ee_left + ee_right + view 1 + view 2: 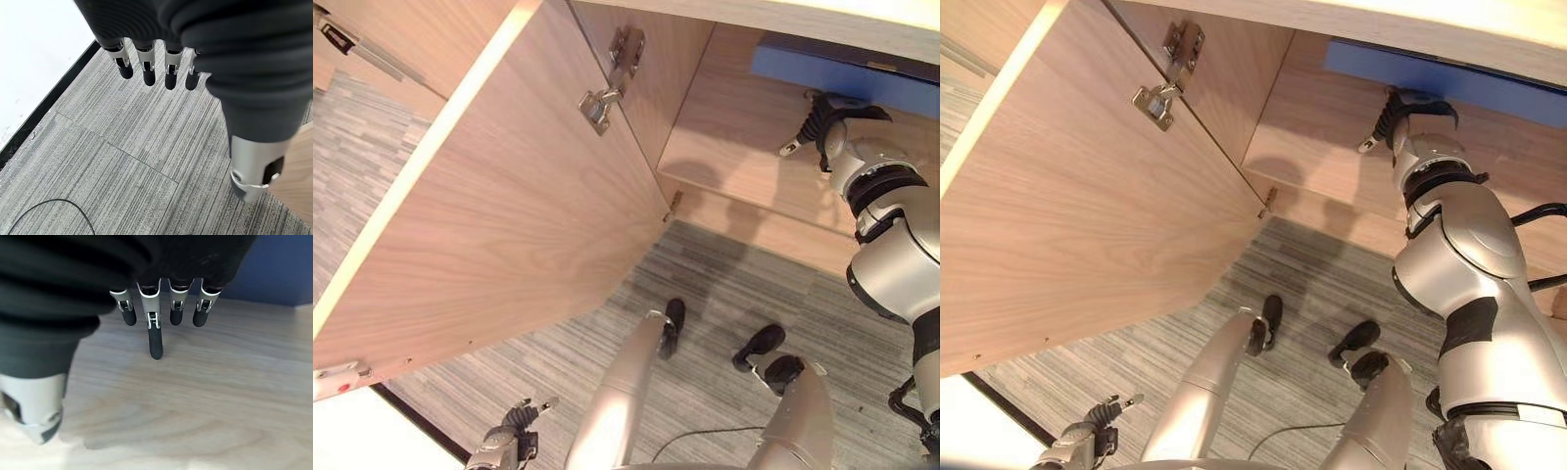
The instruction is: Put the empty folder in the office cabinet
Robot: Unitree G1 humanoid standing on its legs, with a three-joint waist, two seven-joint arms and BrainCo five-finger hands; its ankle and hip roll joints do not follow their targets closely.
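Grey striped carpet [724, 294] lay below the open office cabinet [734, 127], whose wooden door [509, 215] swung wide to the left with two metal hinges [612, 78] on its inner edge. From the left eye, the blue folder [832, 73] rested at the far side of the cabinet shelf [734, 147], and the right robot hand [822, 122] hovered just beside its near edge, fingers apart and holding nothing. Down near the floor at the left hung the left robot hand [514, 431], idle.

Seen by the right eye, the same right robot hand [1400, 117] sat close under the folder [1440, 78]; whether a finger touched it could not be told here.

Looking along the left wrist, the fingers [149, 68] hung relaxed and spread over bare carpet [122, 161], with a corner of the door at the edge, something the head views barely gave.

Along the right wrist, the fingers [155, 340] pointed loosely down over the shelf wood [195, 396], clear of the folder [279, 269] lying beyond them. That gap was plain only there. Judging from this, the folder looked not yet placed, so the good move would be to bring it down flat with the right hand, nearer the shelf's front, then see to the door
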